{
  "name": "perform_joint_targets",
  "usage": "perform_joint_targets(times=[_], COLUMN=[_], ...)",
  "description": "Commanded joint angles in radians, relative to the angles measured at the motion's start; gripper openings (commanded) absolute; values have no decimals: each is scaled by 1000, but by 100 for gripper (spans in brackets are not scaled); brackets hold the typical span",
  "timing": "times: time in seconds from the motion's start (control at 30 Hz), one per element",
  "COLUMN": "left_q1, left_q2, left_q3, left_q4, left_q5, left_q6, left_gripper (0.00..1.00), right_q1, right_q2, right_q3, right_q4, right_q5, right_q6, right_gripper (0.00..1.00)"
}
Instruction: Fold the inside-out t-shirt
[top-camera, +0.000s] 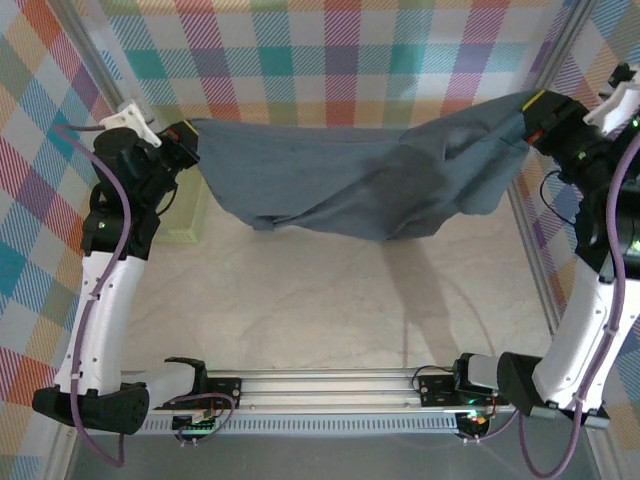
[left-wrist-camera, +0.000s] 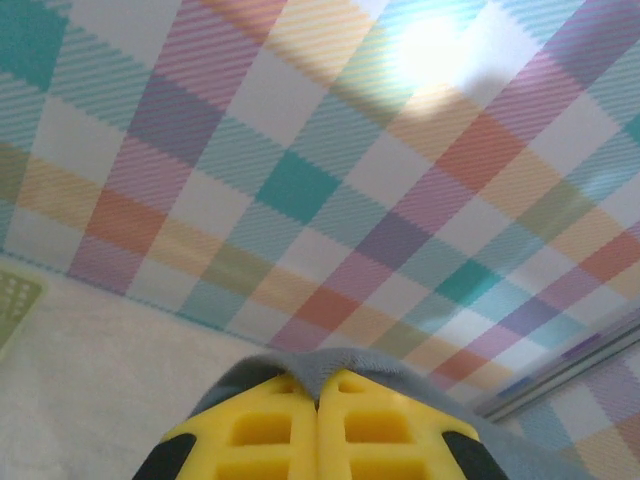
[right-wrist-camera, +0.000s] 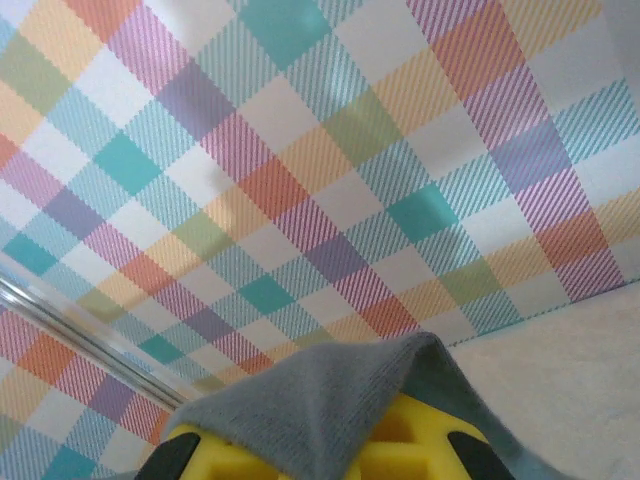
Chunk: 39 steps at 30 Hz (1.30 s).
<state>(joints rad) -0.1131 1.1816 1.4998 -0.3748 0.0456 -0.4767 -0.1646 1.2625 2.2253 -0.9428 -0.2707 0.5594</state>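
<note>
While the left end effector (top-camera: 186, 138) sat raised at the left side of the cell, its yellow fingers (left-wrist-camera: 300, 400) were pressed together on one corner of the inside-out t-shirt (top-camera: 340, 180) — in the left wrist view a rim of grey cloth curled over their closed tips. Just below and behind that arm, a lime-green basket (top-camera: 190, 228) stood on the pale bench (top-camera: 320, 300), close to the checked wall (top-camera: 340, 50). From the left grip the dark slate-grey shirt hung across the back of the cell like a hammock, held up in the air between the two arms. Its upper edge ran fairly taut and nearly level, and its lower edge sagged in loose folds above the bench. Toward the right the cloth bunched into heavier, darker creases, with one flap drooping near the right arm. The right end effector (top-camera: 532, 118) was raised at the right side, a little higher in the overhead view than the left, and was clamped on the opposite corner — the right wrist view showed grey fabric draped over its yellow fingers (right-wrist-camera: 430, 430), rising to a peak at their tips
</note>
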Motion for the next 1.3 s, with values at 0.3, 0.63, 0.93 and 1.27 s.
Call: perform_joint_targets(times=[0.3, 0.63, 0.93, 1.27], left_q1=[29, 66, 69, 69], left_q2=[470, 746, 294, 111], left_q3=[319, 1136, 531, 190], left_q4=[-268, -550, -161, -61], left_q5=[92, 236, 194, 218], left_q6=[-20, 16, 46, 37], left_gripper=[0, 0, 0, 0], right_q1=[-9, -185, -218, -217], right_q2=[134, 356, 78, -120], right_q3=[-180, 485, 189, -44], right_q4=[124, 37, 250, 301], right_q5=[2, -87, -106, -37], right_q6=[-75, 26, -9, -71], right_gripper=[0, 0, 0, 0])
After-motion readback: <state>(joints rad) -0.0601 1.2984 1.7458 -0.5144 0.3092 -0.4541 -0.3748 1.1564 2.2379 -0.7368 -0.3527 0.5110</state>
